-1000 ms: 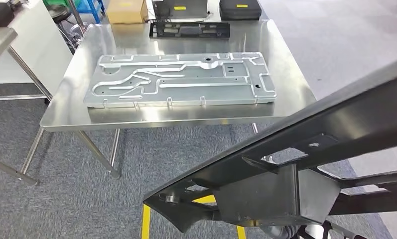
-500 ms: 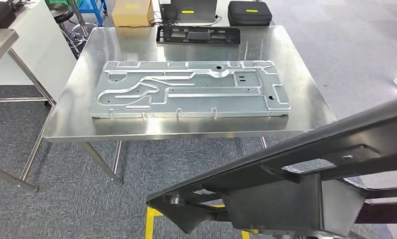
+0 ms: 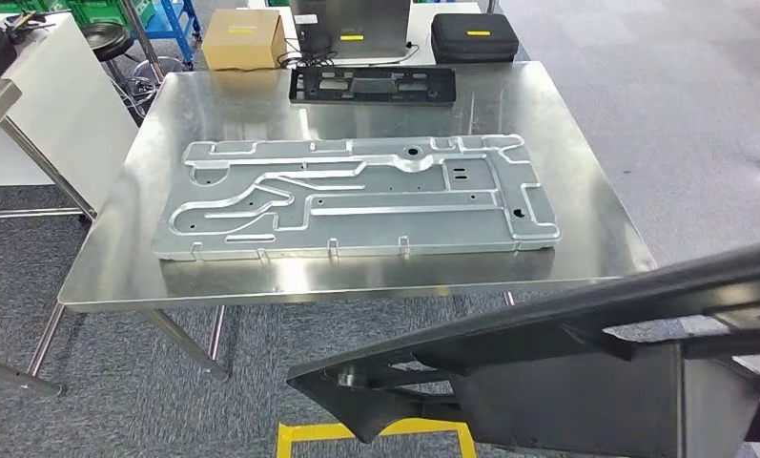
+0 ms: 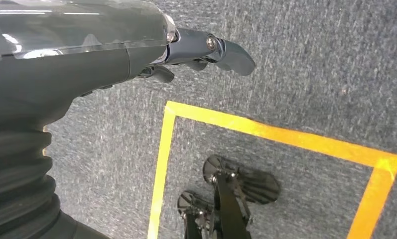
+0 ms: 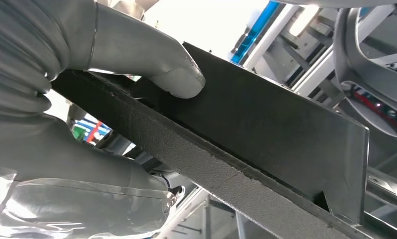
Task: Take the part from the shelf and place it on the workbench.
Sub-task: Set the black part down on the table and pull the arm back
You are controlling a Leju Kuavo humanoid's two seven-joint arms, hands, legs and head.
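Note:
I carry a long black frame-shaped part [image 3: 566, 353], which slants across the lower right of the head view, in front of the table. My right hand [image 5: 76, 74] grips it, the grey thumb [image 5: 176, 79] pressed on its flat black face [image 5: 266, 129]. The steel workbench [image 3: 595, 229] stands ahead. My left hand [image 4: 86, 55] hangs over the grey carpet with its fingers [image 4: 226, 50] held out and nothing in them.
A large silver stamped plate [image 3: 357, 196] lies across the middle of the workbench, and a second black part [image 3: 371, 84] rests at its far edge. Behind stand a cardboard box [image 3: 242, 38] and a black case [image 3: 474, 36]. Yellow floor tape [image 3: 376, 434] runs below me.
The whole picture has shifted: the camera has moved and the workbench now sits lower and larger in the picture. The black part has sunk toward the bottom right.

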